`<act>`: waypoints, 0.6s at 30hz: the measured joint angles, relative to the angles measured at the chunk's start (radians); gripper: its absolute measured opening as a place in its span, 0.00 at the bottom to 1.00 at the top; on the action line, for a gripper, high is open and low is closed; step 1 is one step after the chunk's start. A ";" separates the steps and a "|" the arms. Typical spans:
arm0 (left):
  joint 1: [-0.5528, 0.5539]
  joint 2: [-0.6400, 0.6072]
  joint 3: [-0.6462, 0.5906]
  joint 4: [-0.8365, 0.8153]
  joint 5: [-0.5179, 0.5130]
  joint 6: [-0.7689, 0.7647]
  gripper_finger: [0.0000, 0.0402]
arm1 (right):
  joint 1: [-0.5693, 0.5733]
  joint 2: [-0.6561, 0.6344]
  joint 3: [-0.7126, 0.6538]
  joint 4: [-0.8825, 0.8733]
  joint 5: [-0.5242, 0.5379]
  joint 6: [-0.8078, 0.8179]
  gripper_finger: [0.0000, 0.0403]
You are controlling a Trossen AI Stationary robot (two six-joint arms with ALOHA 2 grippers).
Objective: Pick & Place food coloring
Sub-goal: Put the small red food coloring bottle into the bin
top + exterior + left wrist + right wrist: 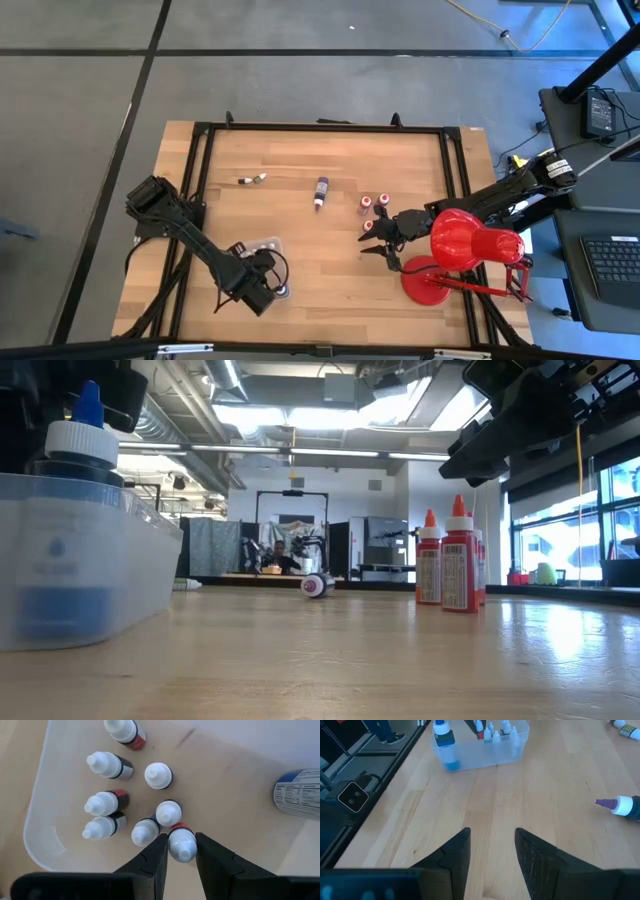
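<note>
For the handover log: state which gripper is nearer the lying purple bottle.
Right. The right gripper hovers some way from the purple bottle, near the red bottles. The left gripper is farther, down over the clear tray.

Eight small bottles [159, 775] in the tray [40, 840], three standing bottles [374, 206] near the lamp [465, 250].

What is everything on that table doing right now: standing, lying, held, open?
Tray: holds eight small bottles.
Bottle between the fingers: upright in the tray.
Left gripper: around that bottle, jaws slightly apart.
Right gripper: open, empty, above bare wood.
Purple bottle: lying down.
Red bottles: standing.
Lamp: standing.
</note>
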 joint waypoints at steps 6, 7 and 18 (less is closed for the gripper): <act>0.000 0.000 0.000 0.000 0.000 -0.007 0.23 | 0.000 0.000 0.000 0.000 0.000 0.000 0.39; 0.000 0.000 0.000 0.001 0.001 -0.008 0.24 | 0.000 0.000 0.000 0.000 0.000 0.000 0.39; 0.000 0.000 0.000 0.001 0.007 0.004 0.28 | 0.000 0.000 0.000 0.000 0.000 0.000 0.39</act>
